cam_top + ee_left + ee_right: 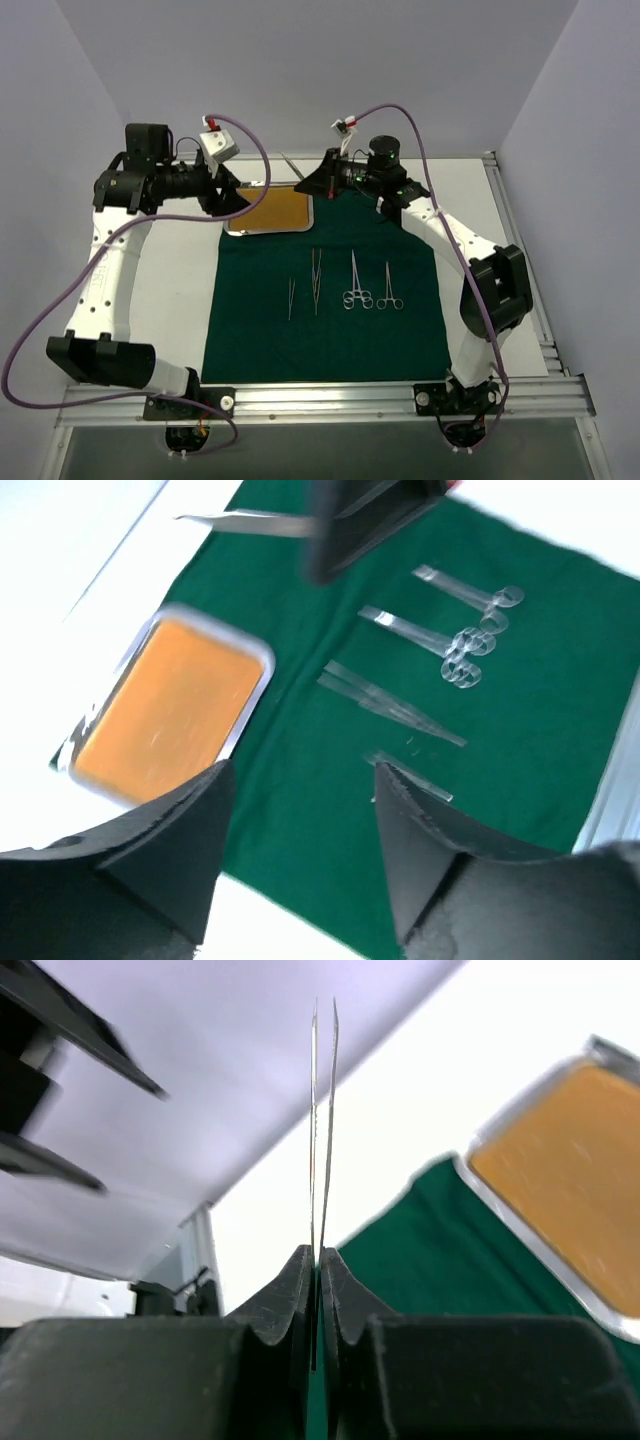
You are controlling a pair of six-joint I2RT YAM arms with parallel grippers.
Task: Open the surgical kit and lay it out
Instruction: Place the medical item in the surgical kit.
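right gripper (pixel 317 1260) grips thin steel tweezers (pixel 322 1110), twin blades jutting past its tips. left gripper (pixel 300 775) stands apart above flat green cloth (pixel 540 730); shiny round-cornered tray (pixel 268 665), orange inside, ahead of its left finger; ring-handled clamps (pixel 460 650) beyond.

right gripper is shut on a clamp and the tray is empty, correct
Not a clamp: the right gripper is shut on thin tweezers, as the right wrist view shows. The tray is empty.
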